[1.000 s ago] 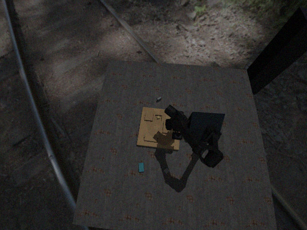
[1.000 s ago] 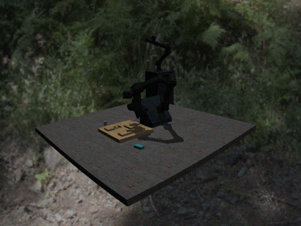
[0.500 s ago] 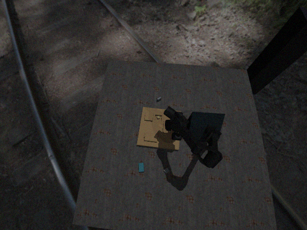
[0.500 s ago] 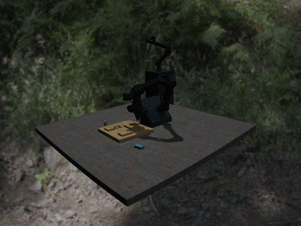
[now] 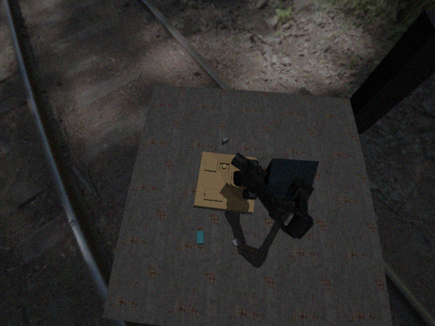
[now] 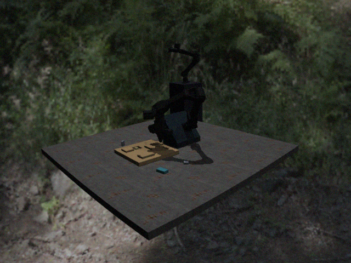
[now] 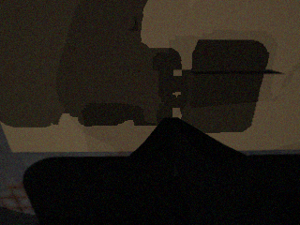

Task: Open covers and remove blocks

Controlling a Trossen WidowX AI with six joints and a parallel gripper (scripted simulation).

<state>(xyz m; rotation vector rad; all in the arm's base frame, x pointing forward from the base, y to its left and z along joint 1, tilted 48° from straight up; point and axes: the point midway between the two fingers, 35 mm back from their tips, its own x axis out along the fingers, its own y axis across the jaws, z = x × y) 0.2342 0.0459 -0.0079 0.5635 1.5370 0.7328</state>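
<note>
The tan puzzle board (image 5: pixel 219 180) (image 6: pixel 139 163) (image 7: pixel 42 141) lies in front of the arm. Raised flat covers show at its upper left (image 5: pixel 211 164) and lower left (image 5: pixel 213 193), with a small square well (image 5: pixel 223 167) (image 6: pixel 136 147) near the upper one. A dark thin slot (image 7: pixel 234 72) crosses the wrist view. My gripper (image 6: pixel 160 141) (image 7: pixel 170 124) is shut and empty, just above the board's arm-side part. A teal block (image 5: pixel 200 237) (image 6: pixel 162 170), a pale block (image 5: pixel 234 242) (image 6: pixel 186 162) and a small grey block (image 5: pixel 224 140) (image 6: pixel 122 143) rest on the table, clear of the board. Arm and shadow hide the board's right side.
The arm's dark wedge-shaped base (image 5: pixel 293 175) (image 6: pixel 177 127) stands beside the board. The patterned table top (image 5: pixel 168 280) (image 6: pixel 113 181) ends well beyond the board. The arm's shadow falls across the board and near the pale block.
</note>
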